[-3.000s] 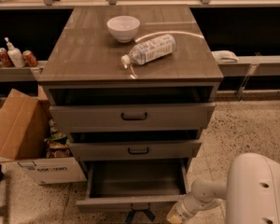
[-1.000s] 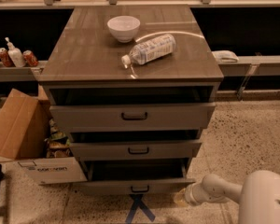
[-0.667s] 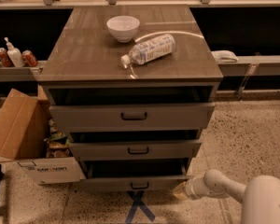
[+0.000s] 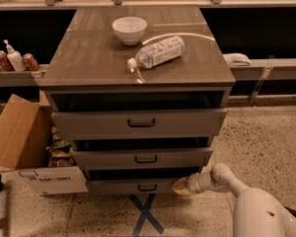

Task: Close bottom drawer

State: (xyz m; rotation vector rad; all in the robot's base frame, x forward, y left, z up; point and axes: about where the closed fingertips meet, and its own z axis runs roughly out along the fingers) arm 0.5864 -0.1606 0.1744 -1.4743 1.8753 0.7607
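Note:
The bottom drawer [image 4: 138, 185] is the lowest of three grey-brown drawers in the cabinet, with a small black bar handle [image 4: 147, 187]. It stands out only slightly, with a thin dark gap above its front. My gripper [image 4: 180, 185] is low at the right end of that drawer front, touching or almost touching it. My white arm [image 4: 227, 179] reaches in from the lower right.
The middle drawer [image 4: 143, 158] and top drawer [image 4: 138, 123] also stand slightly out. A white bowl [image 4: 129, 29] and a lying plastic bottle [image 4: 157, 52] rest on the cabinet top. An open cardboard box [image 4: 24, 147] sits on the left floor. Blue tape cross [image 4: 146, 214] marks the floor.
The bottom drawer went from pulled far out to nearly pushed in. My gripper moved inward with the drawer front, and the arm has swung to the right.

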